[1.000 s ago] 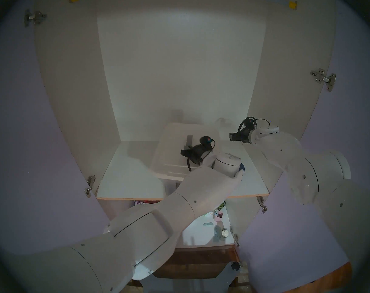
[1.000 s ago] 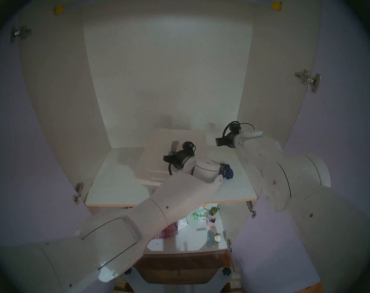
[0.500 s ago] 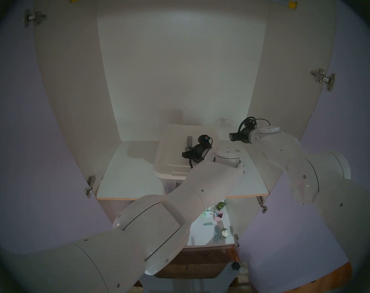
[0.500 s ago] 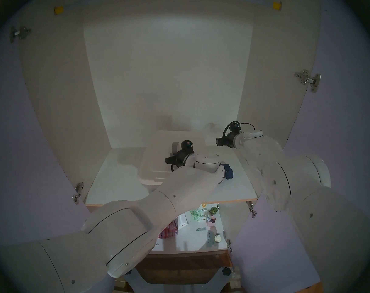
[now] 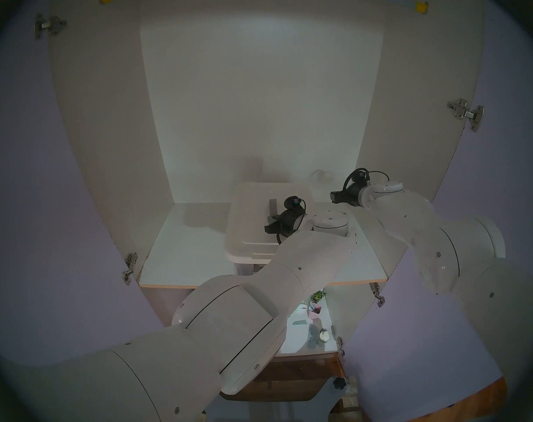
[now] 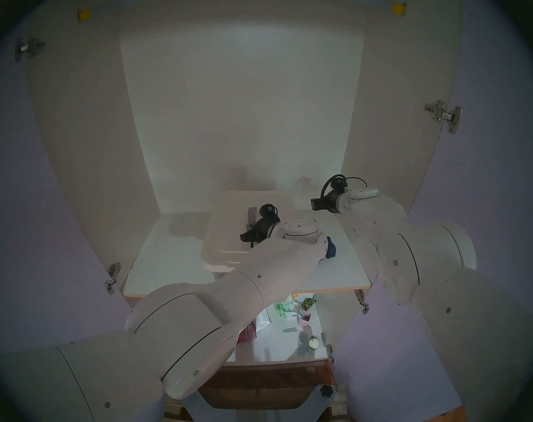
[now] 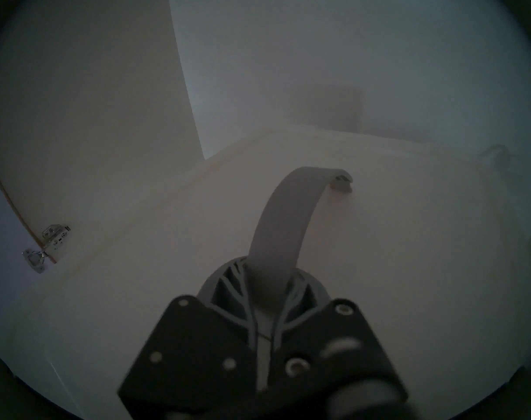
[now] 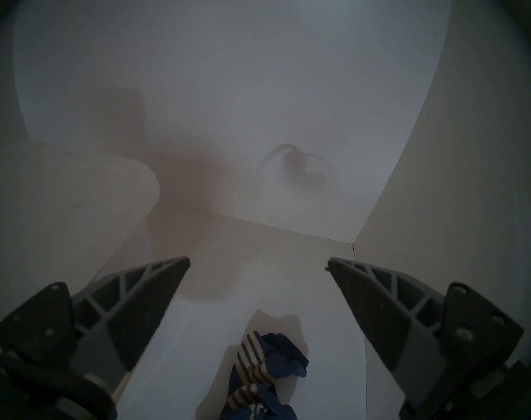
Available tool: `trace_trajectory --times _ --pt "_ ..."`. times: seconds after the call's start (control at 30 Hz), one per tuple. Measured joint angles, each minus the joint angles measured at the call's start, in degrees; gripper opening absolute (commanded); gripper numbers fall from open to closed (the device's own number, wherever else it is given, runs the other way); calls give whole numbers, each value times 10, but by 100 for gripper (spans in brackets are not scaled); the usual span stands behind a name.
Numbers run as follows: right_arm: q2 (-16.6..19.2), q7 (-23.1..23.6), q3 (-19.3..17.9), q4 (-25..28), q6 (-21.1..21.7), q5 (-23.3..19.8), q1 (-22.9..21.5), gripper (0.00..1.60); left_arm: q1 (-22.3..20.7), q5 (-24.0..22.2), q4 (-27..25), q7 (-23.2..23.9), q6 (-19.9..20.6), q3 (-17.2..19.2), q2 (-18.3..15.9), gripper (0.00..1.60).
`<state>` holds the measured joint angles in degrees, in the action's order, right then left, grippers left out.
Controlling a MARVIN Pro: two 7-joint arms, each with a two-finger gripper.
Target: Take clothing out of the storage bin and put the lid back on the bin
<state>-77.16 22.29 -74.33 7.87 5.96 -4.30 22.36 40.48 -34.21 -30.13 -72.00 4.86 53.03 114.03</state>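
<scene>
Showing only in the head stereo right view and the right wrist view: the clothing [image 6: 330,251], a navy bundle with a striped part [image 8: 252,358], lying on the white shelf [image 6: 174,260] just right of the left arm's wrist joint; in the head stereo left view that joint is hiding it.

Showing only in the left wrist view: the left gripper [image 7: 268,292] closing both fingers [image 7: 294,301] on the grey strap handle [image 7: 285,222], which is arching up from the lid [image 7: 409,228].

Showing in both head views: the lid [image 5: 253,217] sitting over the storage bin [image 5: 244,267], whose clear front wall is peeking out below the lid's near edge. Whether the lid is seated all round cannot be told.

Left arm: reaching forward over the shelf edge, wrist bending leftward so the left gripper [image 5: 272,223] is lying across the lid's centre.

Right arm: reaching in from the right, right gripper [image 5: 333,197] pointing left, hanging above the shelf beside the lid's far right corner. Right gripper [image 8: 258,264]: fingers [image 8: 143,301] spreading wide apart, holding nothing, the clothing lying below and between them.
</scene>
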Motion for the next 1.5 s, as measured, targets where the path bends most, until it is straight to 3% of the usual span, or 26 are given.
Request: trace_trajectory --times 0.17,0.27,0.43,0.5,0.67,0.83,0.97,1.23,1.4,1.5 --pt "0 0 0 0 0 0 0 160 4 37 -9 11 27 -54 -18 160" --pt "0 0 0 0 0 0 0 160 6 38 -24 17 27 -64 -24 160" --pt "0 0 0 0 0 0 0 160 4 29 -120 37 34 -63 -45 160" --pt "0 0 0 0 0 0 0 160 7 23 -183 46 50 -58 -73 160" --pt "0 0 0 0 0 0 0 160 15 16 -249 50 67 -54 -115 160" --pt "0 0 0 0 0 0 0 160 51 22 -345 51 111 -60 -173 160" --pt "0 0 0 0 0 0 0 160 88 38 -410 50 131 -29 -210 160" --pt "0 0 -1 0 1 0 1 160 157 72 -470 65 171 51 -286 160" --pt "0 0 -1 0 1 0 1 160 214 77 -555 111 174 101 -343 160" --pt "0 0 -1 0 1 0 1 160 247 78 -614 175 171 117 -377 160"
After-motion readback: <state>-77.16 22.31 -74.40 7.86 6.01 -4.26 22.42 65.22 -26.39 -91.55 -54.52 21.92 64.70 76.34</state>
